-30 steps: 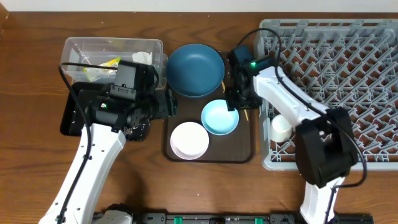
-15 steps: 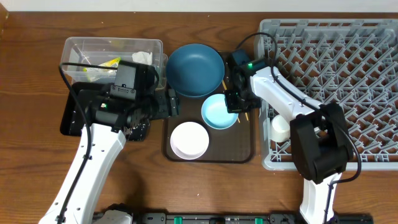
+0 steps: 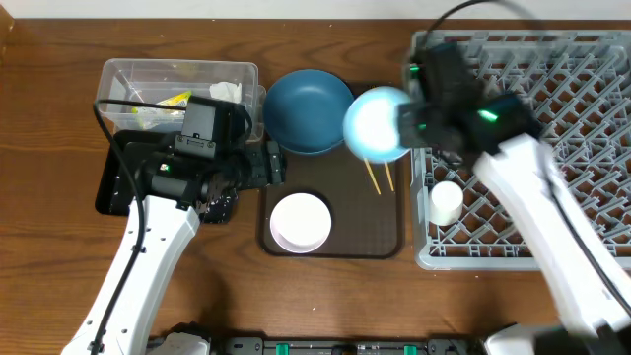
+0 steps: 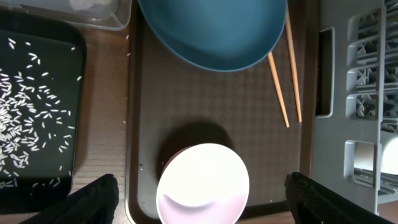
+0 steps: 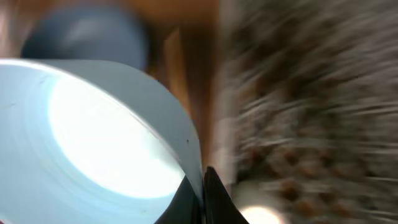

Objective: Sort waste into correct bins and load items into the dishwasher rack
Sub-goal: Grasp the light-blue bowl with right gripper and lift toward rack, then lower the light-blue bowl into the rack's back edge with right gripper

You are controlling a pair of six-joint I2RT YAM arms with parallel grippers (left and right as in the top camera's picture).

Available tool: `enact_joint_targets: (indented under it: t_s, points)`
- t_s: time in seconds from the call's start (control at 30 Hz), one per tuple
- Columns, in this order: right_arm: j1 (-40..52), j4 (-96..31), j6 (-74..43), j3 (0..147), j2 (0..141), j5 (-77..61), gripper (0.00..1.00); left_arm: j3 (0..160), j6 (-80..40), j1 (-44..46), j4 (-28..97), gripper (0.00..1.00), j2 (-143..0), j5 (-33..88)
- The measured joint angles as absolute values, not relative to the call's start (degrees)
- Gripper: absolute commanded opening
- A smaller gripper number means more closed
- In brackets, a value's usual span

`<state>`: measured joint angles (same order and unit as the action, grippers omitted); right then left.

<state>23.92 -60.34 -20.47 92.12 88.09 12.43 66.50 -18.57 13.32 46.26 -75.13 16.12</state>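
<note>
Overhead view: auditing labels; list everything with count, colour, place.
grey plastic dishwasher rack: 1, grey, right
white cup: 1, white, in rack
brown serving tray: 1, brown, centre
dark blue dish: 1, blue, tray's top
white bowl: 1, white, tray's bottom
wooden chopsticks: 2, tan, tray's right
light blue bowl: 1, blue, beside rack
clear plastic tub: 1, clear, top-left
yellow wrapper: 1, yellow, in tub
crumpled white tissue: 1, white, in tub
black rectangular tray: 1, black, below tub
white rice grains: many, white, black tray
left tool: 1, black, tray's left, open
right tool: 1, black, gripping blue bowl
</note>
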Motion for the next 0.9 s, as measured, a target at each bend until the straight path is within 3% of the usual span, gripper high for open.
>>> enact_joint_targets:
  t_s: [0.17, 0.37, 0.9]
  points:
    - [22.2, -57.0, -22.4, 92.4, 84.7, 35.1, 0.01, 66.5, -18.6, 13.3, 46.2, 0.88, -75.2, 16.1]
    - [19.4, -47.4, -18.7, 92.3, 91.3, 51.5, 0.01, 66.5, -18.6, 13.3, 46.3, 0.88, -75.2, 16.1]
    - [18.5, -12.5, 4.8, 92.1, 114.5, 65.7, 0.01, 66.5, -18.6, 13.3, 46.3, 0.88, -75.2, 16.1]
